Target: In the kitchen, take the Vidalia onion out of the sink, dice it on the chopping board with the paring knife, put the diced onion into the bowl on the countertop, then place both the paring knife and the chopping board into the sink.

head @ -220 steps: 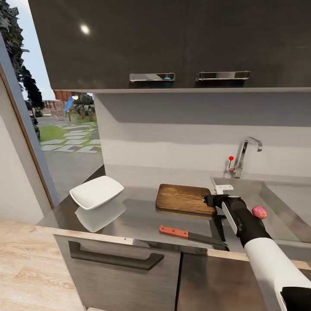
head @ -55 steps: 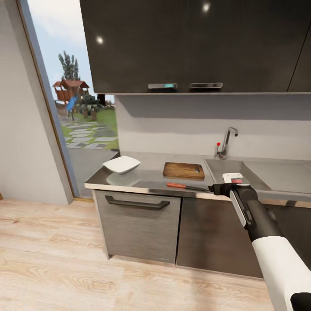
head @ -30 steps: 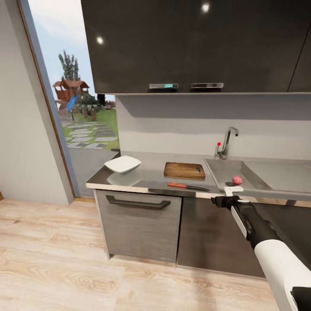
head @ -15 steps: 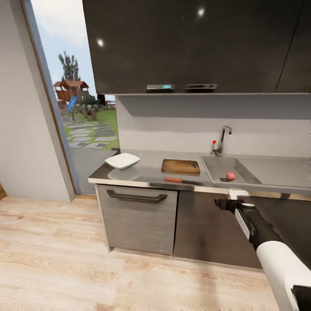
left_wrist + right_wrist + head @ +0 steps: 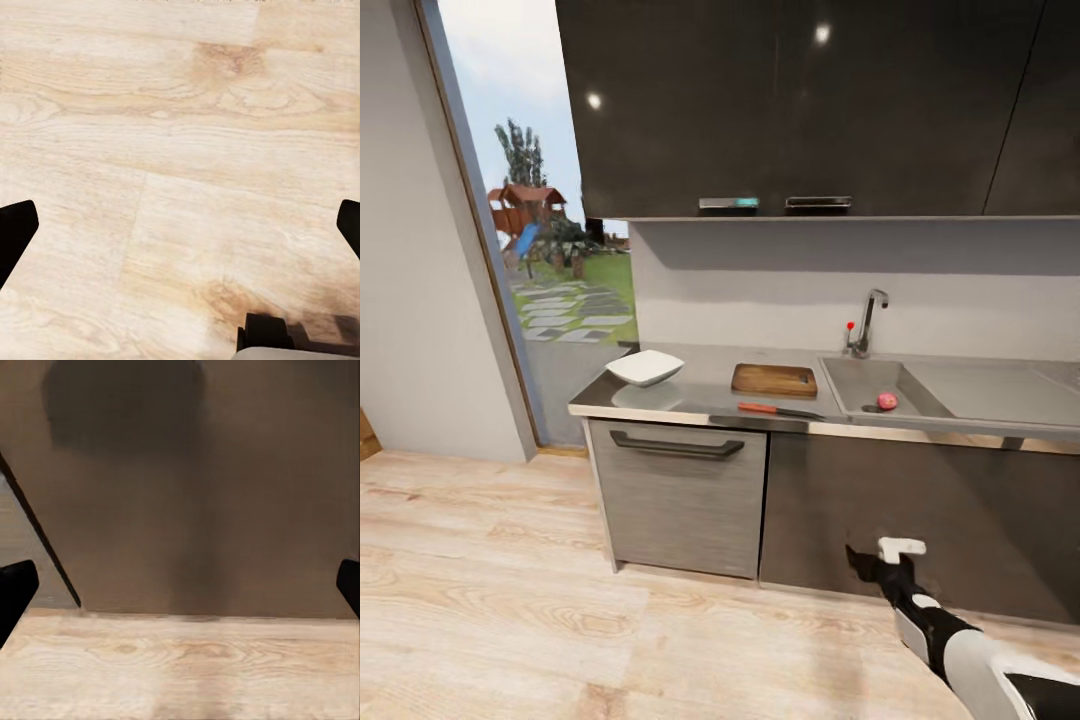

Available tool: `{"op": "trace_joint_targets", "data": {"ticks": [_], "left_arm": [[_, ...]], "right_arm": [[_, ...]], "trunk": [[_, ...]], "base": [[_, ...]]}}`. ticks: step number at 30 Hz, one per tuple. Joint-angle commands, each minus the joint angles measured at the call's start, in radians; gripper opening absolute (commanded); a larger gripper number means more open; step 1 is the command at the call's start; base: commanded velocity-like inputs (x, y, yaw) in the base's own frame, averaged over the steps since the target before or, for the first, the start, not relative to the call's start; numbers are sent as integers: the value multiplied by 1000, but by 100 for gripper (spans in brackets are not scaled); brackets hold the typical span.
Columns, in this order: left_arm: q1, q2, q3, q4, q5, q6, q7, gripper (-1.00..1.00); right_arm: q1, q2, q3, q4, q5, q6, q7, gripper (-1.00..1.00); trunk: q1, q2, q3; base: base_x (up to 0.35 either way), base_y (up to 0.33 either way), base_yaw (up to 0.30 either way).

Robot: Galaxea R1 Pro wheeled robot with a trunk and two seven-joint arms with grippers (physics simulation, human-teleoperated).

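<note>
Still parked off the counter, onion waiting in sink

Largest first: pale wood-plank floor (image 5: 510, 600) across foreground, dark glossy upper cabinets (image 5: 810, 100) overhead, grey wall behind. Long glossy grey steel-like countertop (image 5: 700, 385) over dark grey lower cabinets (image 5: 680, 500) with black bar handle. Rectangular grey steel sink (image 5: 940, 390) at far end of counter, angular chrome tap with red knob (image 5: 863, 325) at its back edge. On countertop: white shallow squarish bowl (image 5: 645, 367) nearest the window end, dark brown wooden chopping board (image 5: 774, 379) between bowl and sink, orange-red-handled paring knife (image 5: 778, 409) just in front of board near counter edge, apart from it. Small pinkish round Vidalia onion (image 5: 887, 401) inside sink basin, close to the drain.

Step in hand, as a judgement: close in on the sink and fetch onion. Best done by bringing base up square to the basin first, then reaching over the front rim from above; onion round and likely to roll, so descend straight over it and close evenly.

Right arm low, well below counter height, forearm angled forward, right gripper (image 5: 882, 556) in front of lower cabinet door. Right wrist view: black fingertips (image 5: 15, 592) at far frame edges, spread wide, nothing between, cabinet face and floor ahead. Left gripper (image 5: 180, 232) pointed at floor, tips likewise spread wide apart, empty.
</note>
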Motion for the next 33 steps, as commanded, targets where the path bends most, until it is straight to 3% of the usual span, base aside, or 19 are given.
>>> {"op": "trace_joint_targets", "data": {"ticks": [1,2,10,12,14,17,21,29,33], "left_arm": [[-1,0,-4,1,5,-3,3,100],[-1,-3,-4,0,6,-3,3,100],[-1,-11,-4,0,9,-2,8,100],[-1,-12,-3,0,9,-2,9,100],[-1,-16,-3,-1,10,-2,9,100],[-1,-18,-2,-4,11,-3,9,100],[-1,-19,-2,-9,11,-3,9,100],[-1,-20,-6,0,13,-2,7,100],[-1,-20,-10,67,13,1,5,100]], "right_arm": [[21,5,-9,6,0,-19,7,100],[74,15,-9,15,1,-71,7,100],[322,87,-10,25,2,-396,-1,100],[355,96,-10,25,2,-454,-2,100],[416,111,-10,26,3,-580,-8,100],[480,138,-10,26,2,-683,-28,100],[534,163,-10,25,2,-683,-92,100],[555,167,-11,20,1,-683,-137,100],[556,166,-11,20,1,-683,-140,100]], "trunk": [[0,-1,-1],[0,-1,-1],[0,-1,-1],[0,-1,-1],[0,-1,-1],[0,-1,-1],[0,-1,-1],[0,-1,-1],[0,-1,-1]], "base": [[-7,0,0],[-4,0,0],[-1,0,0],[0,0,0],[0,0,0],[0,0,0],[0,0,0],[0,0,0],[0,0,0]]}}
